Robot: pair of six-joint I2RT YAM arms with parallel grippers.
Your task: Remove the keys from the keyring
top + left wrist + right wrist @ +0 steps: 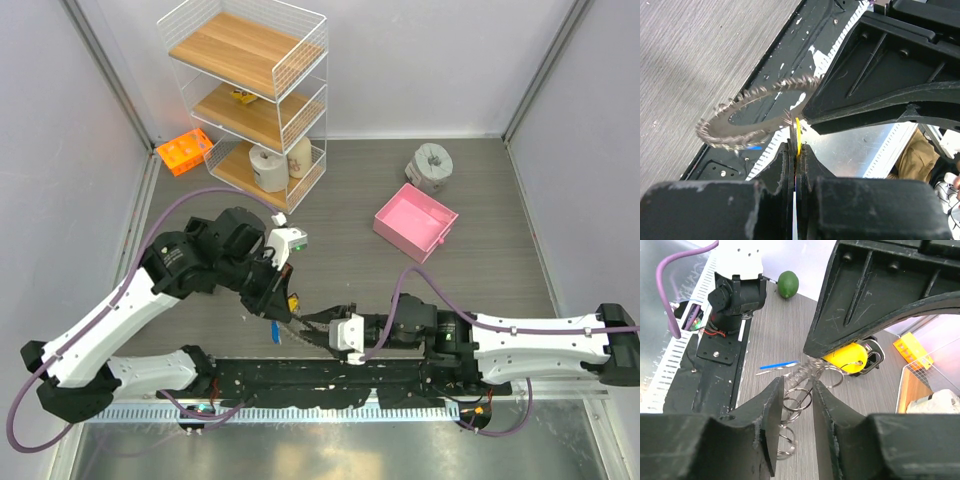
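The keyring [747, 117], a thin silver ring rimmed with fanned silver keys, hangs well above the table between my two grippers [297, 318]. My left gripper [796, 147] is shut on the yellow-headed key [798, 134] at the ring's near edge; the yellow head also shows in the right wrist view [850, 359]. My right gripper [799, 390] comes from the right and is open around the ring's stacked small silver loops [799, 401]. The blue-headed key [780, 365] hangs from the ring [275, 330].
A pink tray [415, 220] and a grey round roll [432, 163] sit at the back right. A white wire shelf [255, 90] and an orange rack [185, 152] stand at the back left. A green lime [787, 284] lies beyond the left arm's base. The black base plate [330, 385] runs along the near edge.
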